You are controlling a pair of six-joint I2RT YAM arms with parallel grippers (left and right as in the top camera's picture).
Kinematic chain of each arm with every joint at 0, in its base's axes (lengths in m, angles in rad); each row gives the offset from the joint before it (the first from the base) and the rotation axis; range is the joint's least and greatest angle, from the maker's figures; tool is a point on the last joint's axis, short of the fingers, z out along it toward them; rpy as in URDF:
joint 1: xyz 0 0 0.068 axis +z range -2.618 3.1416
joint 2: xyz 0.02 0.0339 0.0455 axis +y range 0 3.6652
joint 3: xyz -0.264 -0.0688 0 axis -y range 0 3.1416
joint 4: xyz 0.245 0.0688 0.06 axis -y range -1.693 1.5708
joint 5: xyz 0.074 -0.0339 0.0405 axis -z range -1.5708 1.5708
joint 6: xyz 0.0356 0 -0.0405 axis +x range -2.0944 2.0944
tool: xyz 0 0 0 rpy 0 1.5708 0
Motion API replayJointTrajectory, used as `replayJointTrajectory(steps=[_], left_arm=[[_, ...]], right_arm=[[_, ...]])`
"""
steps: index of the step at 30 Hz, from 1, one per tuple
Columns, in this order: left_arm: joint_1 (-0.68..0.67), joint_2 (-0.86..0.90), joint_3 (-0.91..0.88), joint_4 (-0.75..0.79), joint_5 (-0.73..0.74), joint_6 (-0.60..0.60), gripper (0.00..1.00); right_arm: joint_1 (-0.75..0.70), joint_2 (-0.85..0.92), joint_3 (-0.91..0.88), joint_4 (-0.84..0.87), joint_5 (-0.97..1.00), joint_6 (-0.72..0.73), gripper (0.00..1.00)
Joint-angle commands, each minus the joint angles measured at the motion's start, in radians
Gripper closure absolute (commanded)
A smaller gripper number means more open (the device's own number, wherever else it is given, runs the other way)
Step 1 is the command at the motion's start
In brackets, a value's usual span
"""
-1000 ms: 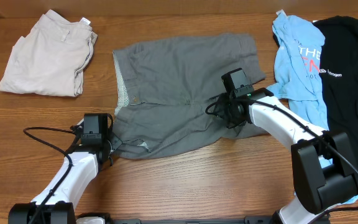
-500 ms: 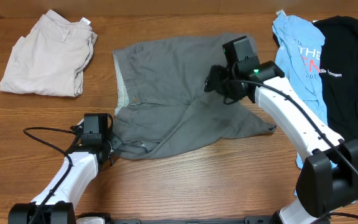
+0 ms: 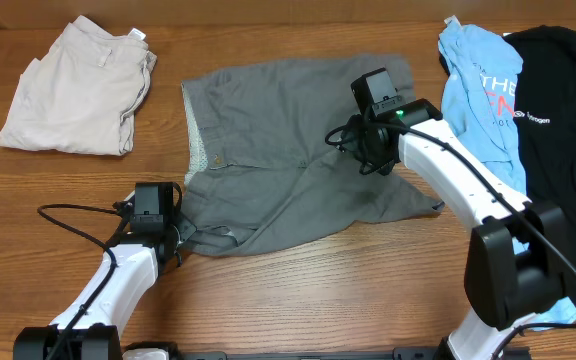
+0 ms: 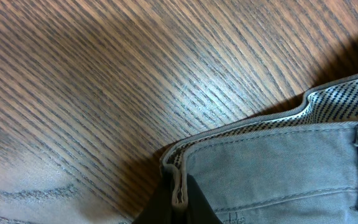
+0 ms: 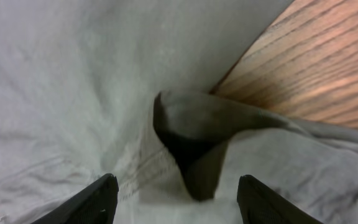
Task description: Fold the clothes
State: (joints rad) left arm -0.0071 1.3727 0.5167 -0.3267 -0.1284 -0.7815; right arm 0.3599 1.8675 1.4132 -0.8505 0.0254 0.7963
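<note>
The wooden table (image 3: 298, 300) carries everything, and the grey shorts (image 3: 268, 120) lie spread flat at its middle, serving as the reference for the rest. Their waistband faces left, with the pale speckled lining (image 4: 347, 93) showing along that edge, and the near leg runs out to a point on the right. To the far right of the grey shorts lies the black T-shirt (image 3: 563, 90). Between it and them, close to their right edge, sits the light-blue printed T-shirt (image 3: 473, 90), partly lying over the black one. Well apart to the left of the grey shorts rest the folded beige shorts (image 3: 73, 90).

The right gripper (image 5: 176, 186) hangs over the right half of the grey shorts, above a raised tuck of cloth, its fingers spread apart and holding nothing. The left gripper (image 4: 179, 196) is at their near-left corner, pinched together on the waistband edge.
</note>
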Motion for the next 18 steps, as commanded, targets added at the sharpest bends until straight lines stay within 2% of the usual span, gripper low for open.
replayJointTrajectory(steps=[1, 6, 8, 9, 10, 11, 12, 14, 18], left_arm=[[0.006, 0.013, -0.018, 0.002, -0.032, 0.018, 0.96], [0.006, 0.013, -0.018, 0.004, -0.032, 0.018, 0.95], [0.006, 0.013, -0.018, 0.007, -0.033, 0.019, 0.96], [0.006, 0.013, -0.018, 0.010, -0.034, 0.019, 0.96], [0.006, 0.013, -0.018, 0.014, -0.036, 0.018, 0.96], [0.007, 0.013, -0.018, 0.018, -0.036, 0.018, 0.96], [0.007, 0.013, -0.018, 0.021, -0.040, 0.019, 0.96], [0.007, 0.013, -0.015, 0.024, -0.060, 0.020, 0.96], [0.008, 0.008, 0.055, -0.024, -0.063, 0.113, 0.96]], right_arm=[[0.000, 0.040, -0.005, 0.029, 0.013, 0.054, 0.32], [0.000, 0.088, -0.005, 0.057, -0.011, 0.072, 0.29], [0.000, 0.090, -0.005, 0.066, -0.011, 0.072, 0.34], [0.000, 0.090, -0.005, 0.068, -0.011, 0.072, 0.42], [0.000, 0.090, -0.005, 0.067, -0.011, 0.072, 0.55], [0.000, 0.090, -0.005, 0.066, -0.011, 0.071, 0.59], [-0.001, 0.090, -0.005, 0.062, -0.010, 0.068, 0.80], [-0.005, 0.085, -0.004, 0.042, -0.008, 0.068, 0.96], [-0.019, 0.018, -0.003, -0.017, 0.014, 0.065, 0.96]])
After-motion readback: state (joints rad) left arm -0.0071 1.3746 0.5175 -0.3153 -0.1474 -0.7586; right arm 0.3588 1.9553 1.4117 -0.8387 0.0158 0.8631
